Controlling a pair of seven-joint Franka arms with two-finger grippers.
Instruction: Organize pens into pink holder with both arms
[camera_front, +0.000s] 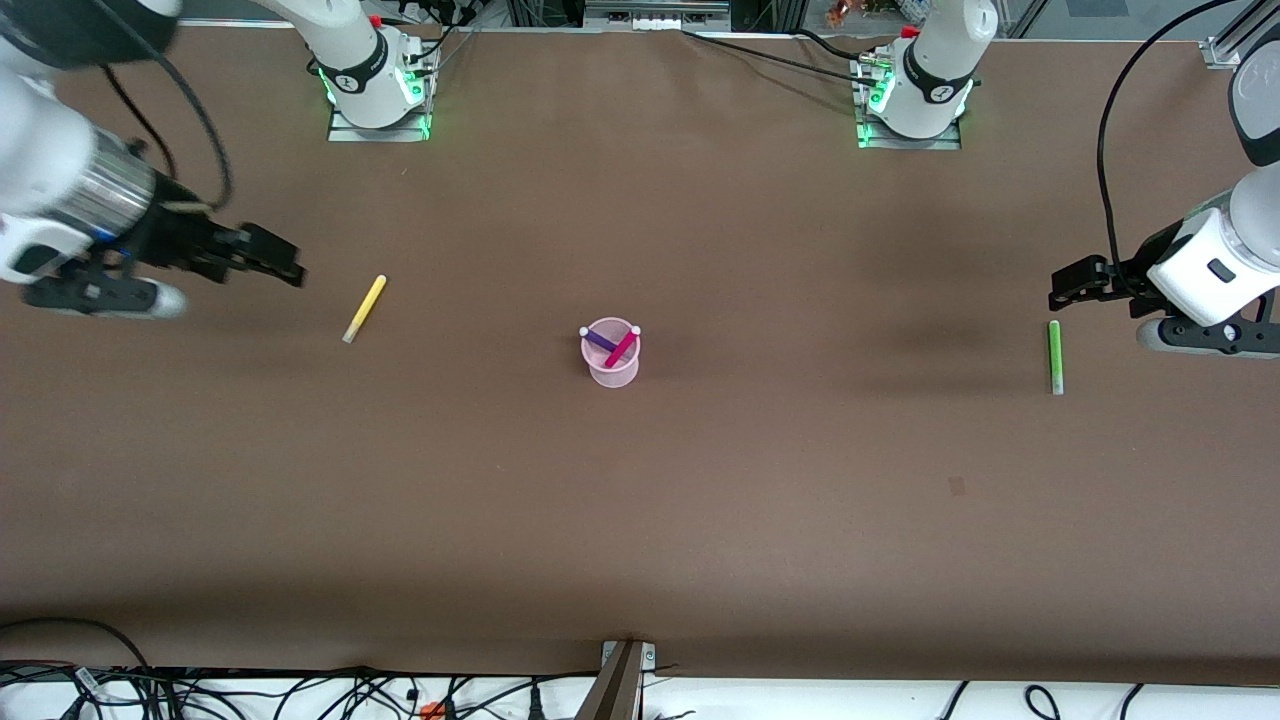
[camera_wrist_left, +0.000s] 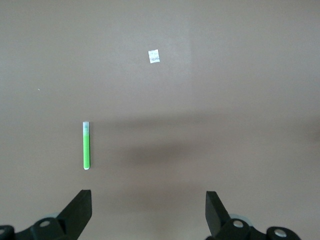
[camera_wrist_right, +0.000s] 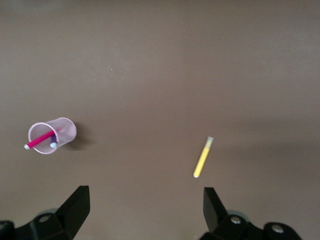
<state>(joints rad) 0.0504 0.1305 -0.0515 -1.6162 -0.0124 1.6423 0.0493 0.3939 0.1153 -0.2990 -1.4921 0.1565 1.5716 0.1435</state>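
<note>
White paper scrap (camera_wrist_left: 154, 56) shows in left wrist view and faintly in front view.

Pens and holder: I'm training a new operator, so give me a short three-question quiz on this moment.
1. True or false: the holder contains two pens.
2. Which pen lies toward the left arm's end of the table: A yellow, B green, C purple?
3. Fill in: both the left gripper and the right gripper have their jaws ____.

Key: 1 true (purple and magenta); 2 B; 3 open.

Table (camera_front: 640, 520): holder (camera_front: 611, 372), 2 pens (camera_front: 364, 308) (camera_front: 1054, 356)
</note>
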